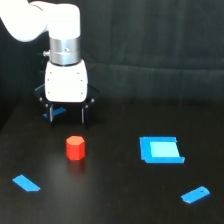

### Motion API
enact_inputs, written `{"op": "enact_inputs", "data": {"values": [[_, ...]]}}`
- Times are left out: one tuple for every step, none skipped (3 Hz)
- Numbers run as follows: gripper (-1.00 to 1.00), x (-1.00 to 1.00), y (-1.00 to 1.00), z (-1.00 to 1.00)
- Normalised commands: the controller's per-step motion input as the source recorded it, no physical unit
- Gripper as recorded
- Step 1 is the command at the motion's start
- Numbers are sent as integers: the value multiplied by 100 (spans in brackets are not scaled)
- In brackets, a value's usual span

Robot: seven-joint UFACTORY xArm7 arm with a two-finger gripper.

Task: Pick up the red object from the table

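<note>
The red object (pixel 76 148) is a small red-orange hexagonal block standing upright on the black table (pixel 115 195), left of the middle. My gripper (pixel 67 120) hangs behind and a little above it, toward the exterior view's left. Its two dark fingers (pixel 51 116) are spread apart and hold nothing. The block stands apart from the fingers, in front of them. A small blue piece (pixel 56 112) shows between the fingers, lying on the table behind them.
A square blue piece (pixel 161 150) lies at the exterior view's right. A thin blue piece (pixel 26 183) lies at front left and another (pixel 195 194) at front right. A dark curtain (pixel 150 50) hangs behind the table.
</note>
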Motion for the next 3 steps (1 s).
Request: {"op": "enact_inputs", "data": {"values": [[100, 27, -79, 1], [94, 7, -80, 9], [97, 11, -78, 2]]}}
